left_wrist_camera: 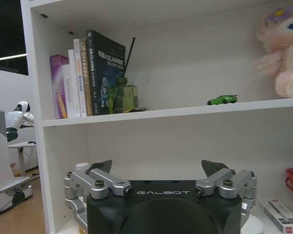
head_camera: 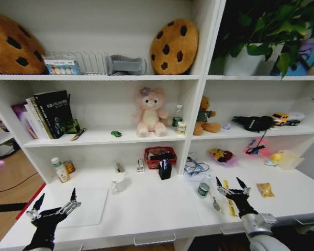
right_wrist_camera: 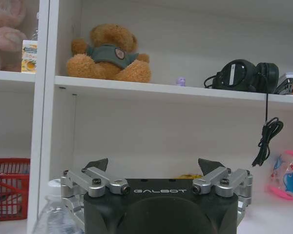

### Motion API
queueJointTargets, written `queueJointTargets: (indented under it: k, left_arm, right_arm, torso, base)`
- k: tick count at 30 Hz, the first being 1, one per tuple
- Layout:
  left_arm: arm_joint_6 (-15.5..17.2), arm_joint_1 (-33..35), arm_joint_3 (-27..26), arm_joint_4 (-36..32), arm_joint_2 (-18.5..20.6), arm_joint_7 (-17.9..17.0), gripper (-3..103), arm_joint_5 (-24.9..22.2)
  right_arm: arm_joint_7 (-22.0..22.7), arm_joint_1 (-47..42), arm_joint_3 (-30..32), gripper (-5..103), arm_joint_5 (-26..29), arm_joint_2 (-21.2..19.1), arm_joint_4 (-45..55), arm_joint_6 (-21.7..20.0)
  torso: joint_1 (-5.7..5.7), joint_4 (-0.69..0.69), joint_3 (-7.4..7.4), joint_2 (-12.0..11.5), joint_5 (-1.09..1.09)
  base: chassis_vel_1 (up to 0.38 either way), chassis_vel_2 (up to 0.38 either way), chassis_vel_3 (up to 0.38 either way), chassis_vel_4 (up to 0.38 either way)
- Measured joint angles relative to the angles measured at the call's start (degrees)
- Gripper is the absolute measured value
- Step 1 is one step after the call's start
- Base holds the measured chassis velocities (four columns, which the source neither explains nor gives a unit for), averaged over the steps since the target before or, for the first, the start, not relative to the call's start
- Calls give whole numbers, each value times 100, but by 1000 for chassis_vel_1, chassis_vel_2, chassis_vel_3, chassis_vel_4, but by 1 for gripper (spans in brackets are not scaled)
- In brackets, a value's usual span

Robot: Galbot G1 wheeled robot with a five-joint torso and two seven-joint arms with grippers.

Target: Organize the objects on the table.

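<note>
A flat white board lies on the white table at the left. My left gripper hovers open over the board's near left corner, holding nothing. A tiny green toy car sits on the shelf above. The small green-labelled clear bottle stands right of centre, just left of my right gripper, which is open and empty. A yellow packet lies to that gripper's right. A dark pen rests on the shelf by the books.
A red basket, a black pen holder and a white mug stand at the back of the table. A spoon and a yellow strip lie under the right gripper. Plush bears, books and headphones fill the shelf.
</note>
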Motion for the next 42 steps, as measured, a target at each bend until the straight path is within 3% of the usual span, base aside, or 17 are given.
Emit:
queueJointTargets:
  k: [6, 9, 13, 15, 21, 29, 34, 41, 42]
  left_arm:
    - [0, 0, 1, 0, -2, 1, 100, 0]
    - [0, 0, 1, 0, -2, 1, 100, 0]
    - [0, 0, -1, 0, 0, 2, 100, 0]
    - [0, 0, -3, 0, 0, 0, 100, 0]
    - [1, 0, -3, 0, 1, 0, 100, 0]
    - [2, 0, -1, 0, 0, 0, 100, 0]
    - [2, 0, -1, 0, 1, 0, 100, 0]
    - [2, 0, -1, 0, 0, 0, 100, 0]
    - [2, 0, -1, 0, 1, 0, 100, 0]
  right_arm:
    - [-240, 155, -320, 100, -340, -10, 121, 267]
    - [-242, 226, -599, 100, -441, -21, 265, 179]
    - [-25, 392, -1182, 100, -619, -64, 473, -238]
    - [95, 507, -1533, 100, -629, -104, 593, -691]
    - [141, 751, -1786, 100, -1096, -148, 405, -925]
    - [23, 908, -1883, 100, -1100, -210, 73, -964]
    - [-71, 1357, -2383, 100, -783, -270, -269, -1039]
    - [-72, 1586, -2591, 103, -693, -291, -492, -1072]
    - [-73, 1591, -2599, 94, -676, -289, -526, -1072]
  torso:
    - [-2, 7, 0, 0, 1]
    - [-2, -5, -1, 1, -4]
    - [-1, 3, 0, 0, -4]
    - [0, 7, 0, 1, -5]
    - [-1, 1, -1, 1, -3]
    - [-1, 2, -1, 0, -2]
    - [-1, 4, 0, 0, -2]
    - [0, 3, 0, 1, -2]
    - [0, 2, 0, 0, -2]
  base:
    - [-204, -247, 212, 217]
    - [-23, -133, 97, 11]
    - [-20, 35, -9, -67]
    - [46, 113, -27, -50]
    - [27, 48, -37, -33]
    - [-9, -23, 2, 9]
    - [0, 0, 0, 0]
    - [0, 0, 0, 0]
    - [0, 0, 0, 0]
